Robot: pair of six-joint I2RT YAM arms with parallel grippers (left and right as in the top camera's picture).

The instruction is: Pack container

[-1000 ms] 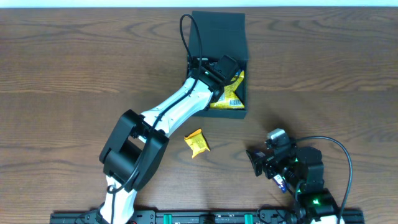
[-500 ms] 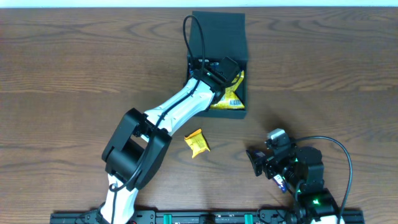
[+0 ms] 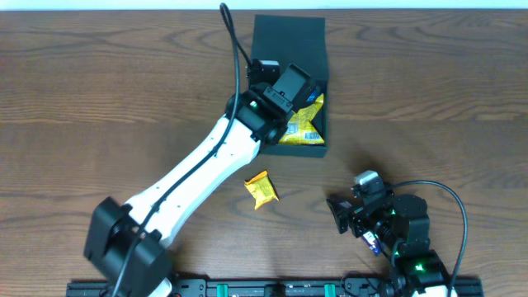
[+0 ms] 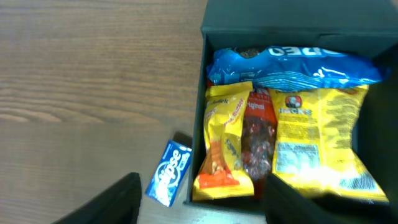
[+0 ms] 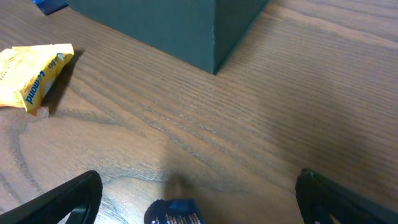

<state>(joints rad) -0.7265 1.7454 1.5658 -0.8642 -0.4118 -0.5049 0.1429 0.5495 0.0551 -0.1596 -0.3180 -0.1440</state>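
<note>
Dark wood-grain counter (image 3: 82, 99) fills every view. At the upper centre of the overhead frame sits the container (image 3: 297, 37), its flap lid thrown back. The left arm (image 3: 198, 173) reaches over it, and in the left wrist view the left jaws stand spread with nothing between them, hanging above the open top.

Inside, a blue biscuit packet (image 4: 292, 65) lies across the back. In front of it a narrow orange-yellow packet (image 4: 225, 146), a red packet (image 4: 258, 140) and a large yellow bag (image 4: 314, 140) lie side by side. The container looks nearly full.

Judging from this, the sensible move is to lift straight up so neither finger catches a bag or the flap, then fetch what remains outside: a small blue packet (image 4: 169, 180) just beside the container's wall, and a yellow packet (image 3: 261, 189) below it in the overhead frame. Each should go in flat, or the lid may not close.

At lower right the right jaws are wide apart and empty, with a blue item (image 5: 177, 213) near them.
</note>
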